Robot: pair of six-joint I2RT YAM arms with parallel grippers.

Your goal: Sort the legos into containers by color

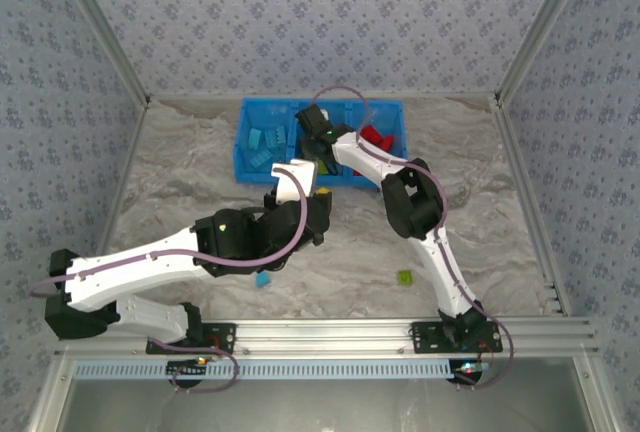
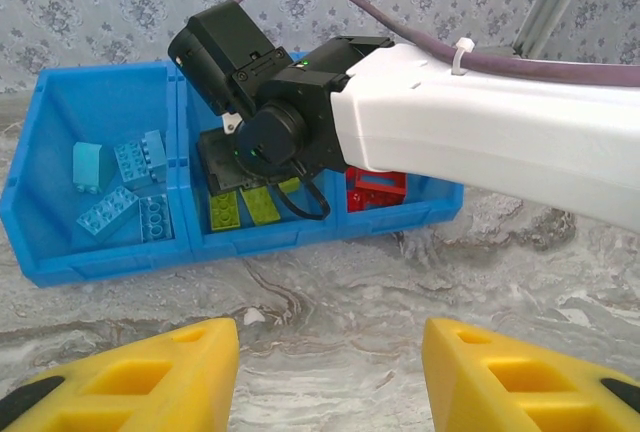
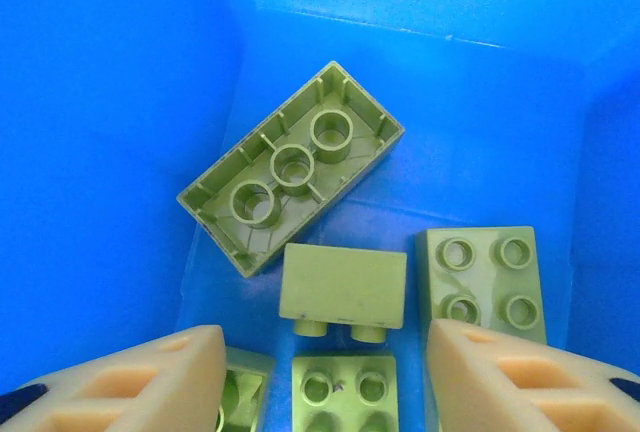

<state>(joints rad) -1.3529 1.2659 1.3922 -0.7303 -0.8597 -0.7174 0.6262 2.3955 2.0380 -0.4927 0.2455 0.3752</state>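
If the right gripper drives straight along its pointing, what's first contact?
Likely the lime green brick tipped on its side, centred below the right gripper, in the blue bin; depth unclear.

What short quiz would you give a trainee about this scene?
1. True or false: the middle compartment of the bin holds red legos.
2. Which gripper hangs over the bin? A) left gripper B) right gripper
3. Fill in: in the top view, ___ loose legos lie on the table.
Key: 1 false, it holds green legos; 2 B; 3 two, one blue and one green.
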